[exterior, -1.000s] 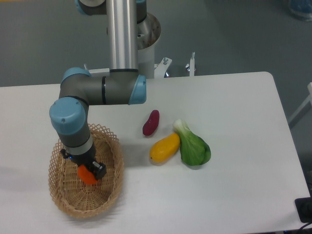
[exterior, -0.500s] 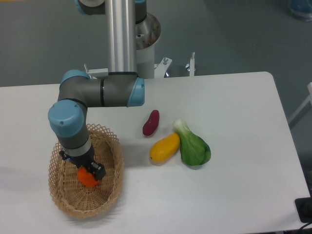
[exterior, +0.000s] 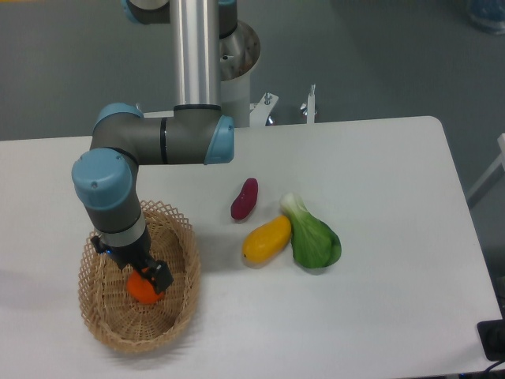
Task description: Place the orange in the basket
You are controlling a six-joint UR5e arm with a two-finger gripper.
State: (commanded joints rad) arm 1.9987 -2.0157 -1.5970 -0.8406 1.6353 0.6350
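From the fixed camera, the black two-finger gripper (exterior: 144,278) reaches down inside the oval light-tan woven wicker basket (exterior: 180,312), its fingers open above the small round bright-orange orange (exterior: 143,290). The fruit sits on the basket's woven floor, near the middle; the gripper hides its upper part.

As a judgement, the orange looks light and firm, with a smooth skin that could slip or roll once freed, so a hold across its widest part suits it, and a release low in the basket should keep it from bouncing out.

Well apart on the white table (exterior: 379,181) lie a dark red elongated vegetable (exterior: 244,198), an elongated yellow-orange fruit (exterior: 267,240) and, touching it, a green leafy vegetable (exterior: 312,236).
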